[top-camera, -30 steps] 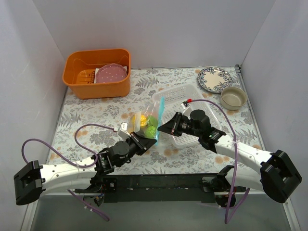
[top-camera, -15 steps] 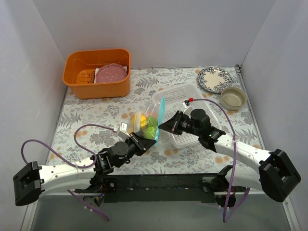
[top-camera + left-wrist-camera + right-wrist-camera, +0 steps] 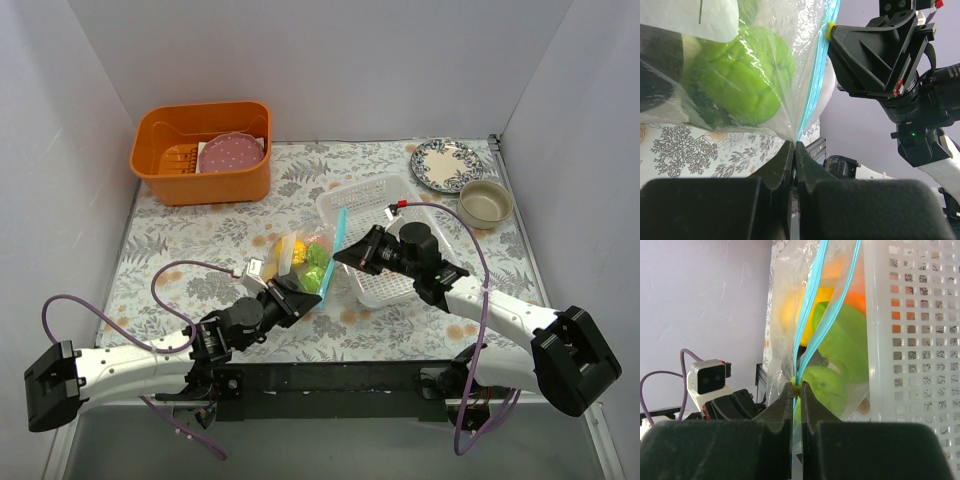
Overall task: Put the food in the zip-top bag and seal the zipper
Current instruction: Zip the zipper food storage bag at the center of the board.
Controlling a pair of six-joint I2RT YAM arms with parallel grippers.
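The clear zip-top bag stands on edge in mid-table and holds the food: green pieces, yellow and orange. Its teal zipper runs along the right side. My left gripper is shut on the bag's near corner, at the zipper's end. My right gripper is shut on the small yellow slider on the zipper. Beyond the slider the two teal strips stand apart. The slider also shows in the left wrist view. The bag's white label faces the left wrist camera.
A white mesh basket stands just right of the bag, against it. An orange tub with a pink plate is at the back left. A patterned plate and a beige bowl are at the back right.
My right gripper has moved a little farther along the zipper, away from my left gripper. The bag's top edge has shifted slightly right. My left gripper keeps its hold.
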